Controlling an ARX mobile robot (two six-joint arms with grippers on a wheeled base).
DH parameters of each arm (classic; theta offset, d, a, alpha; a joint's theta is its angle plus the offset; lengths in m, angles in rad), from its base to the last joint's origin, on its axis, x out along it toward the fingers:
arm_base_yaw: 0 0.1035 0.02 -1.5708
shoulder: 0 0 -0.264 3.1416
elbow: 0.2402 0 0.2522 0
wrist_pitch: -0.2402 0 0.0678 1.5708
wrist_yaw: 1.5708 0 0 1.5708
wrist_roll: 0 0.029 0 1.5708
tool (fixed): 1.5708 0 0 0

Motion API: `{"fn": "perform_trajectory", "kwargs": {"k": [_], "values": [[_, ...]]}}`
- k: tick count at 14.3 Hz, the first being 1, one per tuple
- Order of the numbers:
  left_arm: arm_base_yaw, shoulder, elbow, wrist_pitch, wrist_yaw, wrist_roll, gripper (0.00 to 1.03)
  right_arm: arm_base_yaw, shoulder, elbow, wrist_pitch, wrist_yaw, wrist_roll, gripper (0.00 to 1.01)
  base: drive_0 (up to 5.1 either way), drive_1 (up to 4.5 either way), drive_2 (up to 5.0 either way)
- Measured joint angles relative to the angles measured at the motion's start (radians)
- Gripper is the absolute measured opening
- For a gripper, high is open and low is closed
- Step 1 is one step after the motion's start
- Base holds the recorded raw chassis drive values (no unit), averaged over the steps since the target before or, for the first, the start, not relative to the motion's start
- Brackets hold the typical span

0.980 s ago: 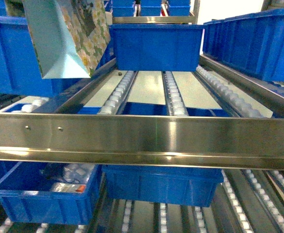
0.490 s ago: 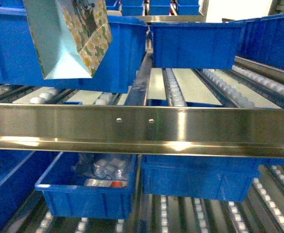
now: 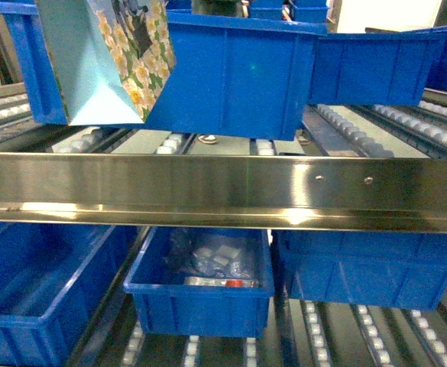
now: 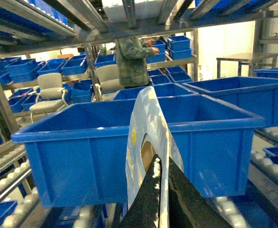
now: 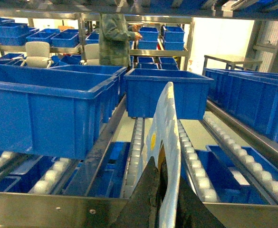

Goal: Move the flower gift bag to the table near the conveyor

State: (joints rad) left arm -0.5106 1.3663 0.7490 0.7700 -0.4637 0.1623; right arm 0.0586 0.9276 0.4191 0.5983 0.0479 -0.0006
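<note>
Head view: lower bin (image 3: 200, 294) holds packets; both hands pinch the bag (image 3: 105, 57).

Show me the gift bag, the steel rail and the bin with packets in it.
gift bag (image 3: 93, 73), head view, pale blue side panel.
steel rail (image 3: 223, 191), head view, middle of its shiny front face.
bin with packets (image 3: 200, 310), head view, front wall.

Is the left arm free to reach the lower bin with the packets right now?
Probably not. The left gripper is shut on the flower gift bag, and the steel rail runs across in front of that lower bin, so the way down looks blocked.
</note>
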Motion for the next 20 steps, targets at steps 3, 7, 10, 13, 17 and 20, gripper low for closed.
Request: {"fn": "perform_trajectory", "kwargs": {"k": [3, 7, 10, 13, 17, 20], "values": [[0.000, 0.000, 0.000, -0.002, 0.000, 0.000, 0.02, 0.000, 0.000, 0.000, -0.002, 0.000, 0.000, 0.03, -4.9, 2.48, 2.5], [0.000, 0.000, 0.000, 0.001, 0.000, 0.000, 0.02, 0.000, 0.000, 0.000, 0.001, 0.000, 0.000, 0.03, -4.9, 2.51, 2.5], [0.000, 0.000, 0.000, -0.002, 0.000, 0.000, 0.02, 0.000, 0.001, 0.000, -0.001, 0.000, 0.000, 0.03, -4.9, 2.45, 2.4], [0.000, 0.000, 0.000, 0.000, 0.000, 0.000, 0.02, 0.000, 0.000, 0.000, 0.000, 0.000, 0.000, 0.03, -5.0, 2.37, 2.4], [0.000, 0.000, 0.000, 0.000, 0.000, 0.000, 0.02, 0.000, 0.000, 0.000, -0.002, 0.000, 0.000, 0.03, -4.9, 2.48, 2.5], [0.002, 0.000, 0.000, -0.001, 0.000, 0.000, 0.02, 0.000, 0.001, 0.000, 0.000, 0.000, 0.000, 0.03, -4.6, 1.28, 3.6]]}}
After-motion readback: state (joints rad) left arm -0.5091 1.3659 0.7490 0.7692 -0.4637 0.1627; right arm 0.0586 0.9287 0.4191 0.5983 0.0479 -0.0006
